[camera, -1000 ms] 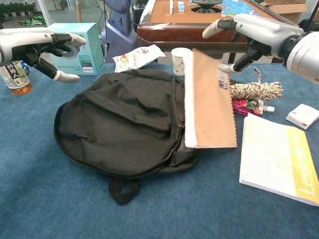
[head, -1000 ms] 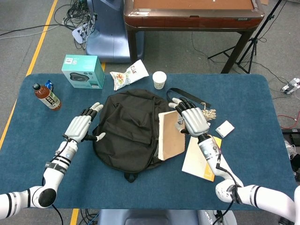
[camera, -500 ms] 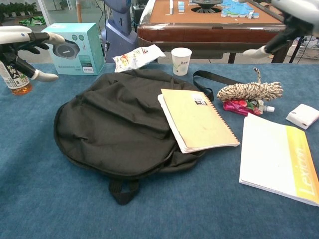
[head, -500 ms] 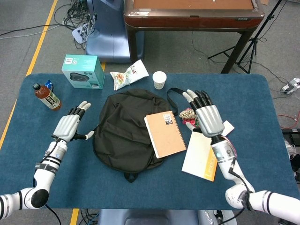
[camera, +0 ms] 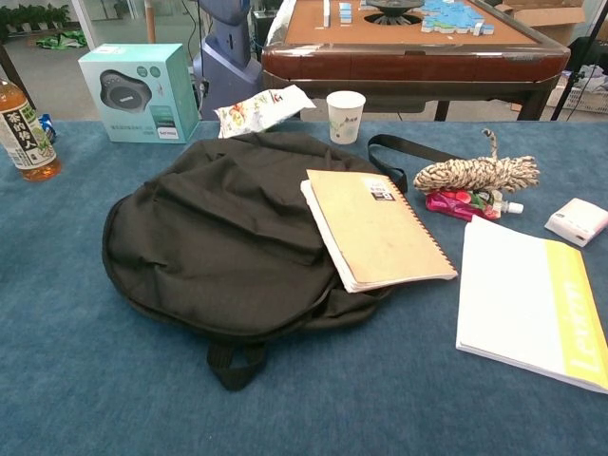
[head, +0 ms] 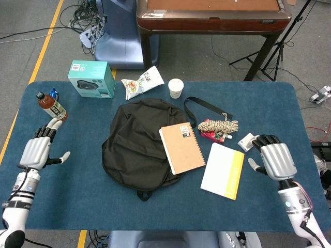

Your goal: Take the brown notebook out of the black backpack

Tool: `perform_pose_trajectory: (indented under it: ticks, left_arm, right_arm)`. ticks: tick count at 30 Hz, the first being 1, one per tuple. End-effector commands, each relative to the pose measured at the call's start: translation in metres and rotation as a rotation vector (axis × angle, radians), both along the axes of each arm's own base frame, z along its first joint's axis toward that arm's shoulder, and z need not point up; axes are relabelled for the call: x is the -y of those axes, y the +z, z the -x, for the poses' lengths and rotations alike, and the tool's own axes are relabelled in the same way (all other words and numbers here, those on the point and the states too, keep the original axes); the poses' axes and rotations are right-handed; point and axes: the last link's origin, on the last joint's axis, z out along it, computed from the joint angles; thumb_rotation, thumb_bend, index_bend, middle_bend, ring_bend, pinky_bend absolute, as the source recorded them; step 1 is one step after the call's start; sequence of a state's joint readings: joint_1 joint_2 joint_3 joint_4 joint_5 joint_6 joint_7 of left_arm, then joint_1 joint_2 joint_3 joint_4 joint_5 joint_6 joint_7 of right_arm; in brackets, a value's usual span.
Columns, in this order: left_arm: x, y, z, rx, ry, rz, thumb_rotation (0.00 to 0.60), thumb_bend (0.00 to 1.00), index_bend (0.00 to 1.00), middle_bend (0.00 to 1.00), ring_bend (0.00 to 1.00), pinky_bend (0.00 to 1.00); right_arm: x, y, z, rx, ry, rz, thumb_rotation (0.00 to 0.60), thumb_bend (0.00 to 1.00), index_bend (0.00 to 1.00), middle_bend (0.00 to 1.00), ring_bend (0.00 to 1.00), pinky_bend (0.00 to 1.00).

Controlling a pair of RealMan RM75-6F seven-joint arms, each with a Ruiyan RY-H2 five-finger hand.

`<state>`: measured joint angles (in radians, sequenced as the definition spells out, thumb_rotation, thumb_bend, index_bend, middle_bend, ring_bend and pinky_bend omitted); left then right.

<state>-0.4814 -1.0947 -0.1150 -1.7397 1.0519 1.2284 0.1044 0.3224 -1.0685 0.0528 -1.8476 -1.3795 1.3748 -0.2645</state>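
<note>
The brown spiral notebook (head: 181, 147) (camera: 377, 228) lies flat, face up, partly on the right side of the black backpack (head: 137, 142) (camera: 218, 228) and partly on the blue table. No hand touches it. My left hand (head: 37, 149) hovers open near the table's left edge, far from the backpack. My right hand (head: 273, 157) is open near the right edge, holding nothing. Neither hand shows in the chest view.
A white and yellow notebook (head: 223, 170) lies right of the brown one. A rope bundle (head: 218, 125), pink pouch (camera: 456, 203) and small white box (head: 246, 141) sit behind it. A paper cup (head: 176, 88), snack bag (head: 141, 81), teal box (head: 92, 78) and bottle (head: 50, 106) line the back and left.
Both hands have drawn back outward to the table's side edges and left the chest view. The brown notebook, let go a moment earlier, stays flat where it landed.
</note>
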Motion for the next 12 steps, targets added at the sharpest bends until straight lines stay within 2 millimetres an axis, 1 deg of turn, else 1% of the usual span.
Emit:
perform_pose_trajectory:
  ticks: [1,3,7,12]
  left_arm:
    - [0.021,0.009,0.017,-0.015,0.013,-0.036,0.6,0.22,0.02,0.0,0.0,0.05]
    - [0.033,0.011,0.026,-0.03,0.019,-0.058,0.6,0.22,0.04,0.0,0.0,0.05]
    - [0.053,0.01,0.038,-0.061,0.008,-0.093,0.6,0.22,0.06,0.0,0.0,0.05]
    - [0.073,0.008,0.046,-0.094,0.012,-0.102,0.6,0.22,0.08,0.0,0.0,0.05]
  right_arm:
    - [-0.019,0.006,0.015,-0.014,-0.025,0.011,0.6,0.28,0.44,0.36,0.28,0.3]
    - [-0.028,0.007,0.023,-0.016,-0.044,0.02,0.6,0.28,0.44,0.36,0.28,0.3]
    - [-0.041,0.009,0.031,-0.005,-0.067,0.05,0.6,0.28,0.44,0.36,0.28,0.3]
    - [-0.053,0.006,0.037,0.021,-0.088,0.053,0.6,0.28,0.44,0.36,0.28,0.3]
